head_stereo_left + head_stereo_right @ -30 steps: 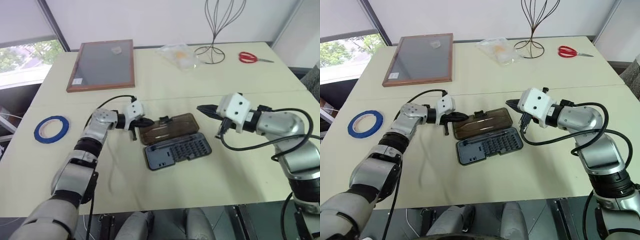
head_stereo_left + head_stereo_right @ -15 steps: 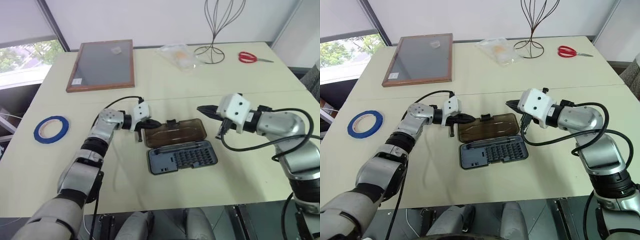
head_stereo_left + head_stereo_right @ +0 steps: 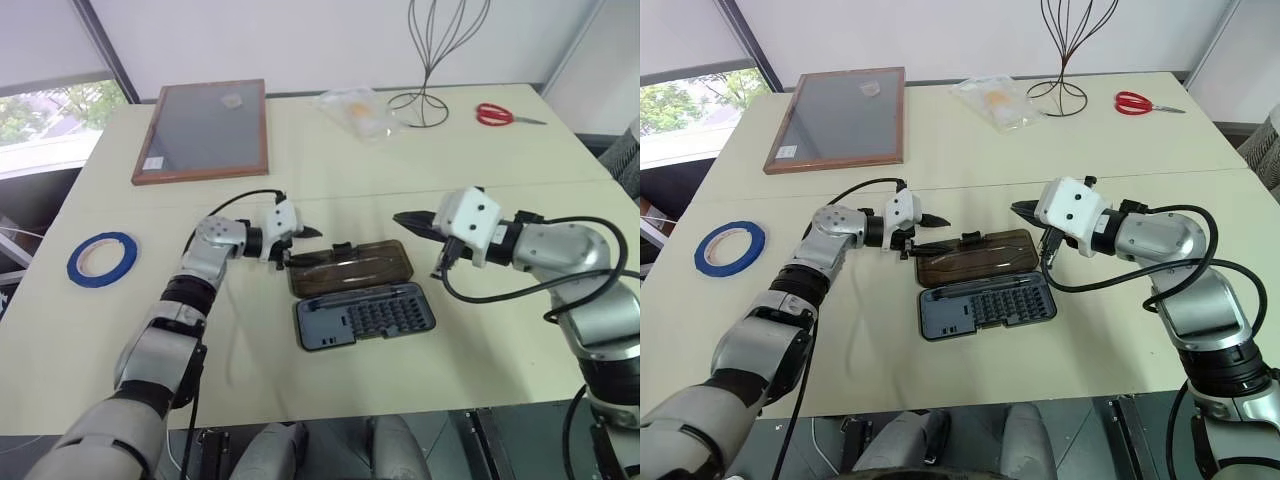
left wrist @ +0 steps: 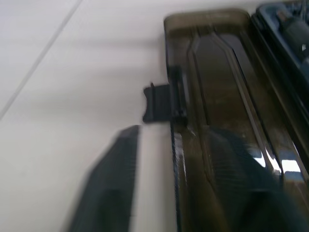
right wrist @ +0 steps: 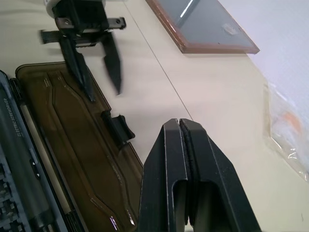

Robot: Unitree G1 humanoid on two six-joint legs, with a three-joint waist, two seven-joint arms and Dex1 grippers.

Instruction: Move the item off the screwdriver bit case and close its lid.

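The screwdriver bit case (image 3: 365, 316) lies open at mid-table, its dark tray of bits nearest me. Its smoky-brown lid (image 3: 352, 268) lies folded back flat on the far side, with the black latch clip (image 5: 119, 128) on its outer long edge. Nothing rests on the case, and the item is out of view. My left gripper (image 3: 311, 246) is open at the lid's left end, one finger (image 5: 78, 67) over the lid and the other (image 5: 112, 64) over the table beside it. My right gripper (image 3: 405, 217) is shut and empty, hovering above the lid's right end.
A blue tape roll (image 3: 103, 257) lies at the left. At the back are a wood-framed panel (image 3: 205, 128), a clear plastic bag (image 3: 358, 110), a wire stand (image 3: 430, 100) and red scissors (image 3: 497, 115).
The left gripper moved right, and the case slid right and squared up. The left gripper then opened at the lid's end. The right arm stayed still.
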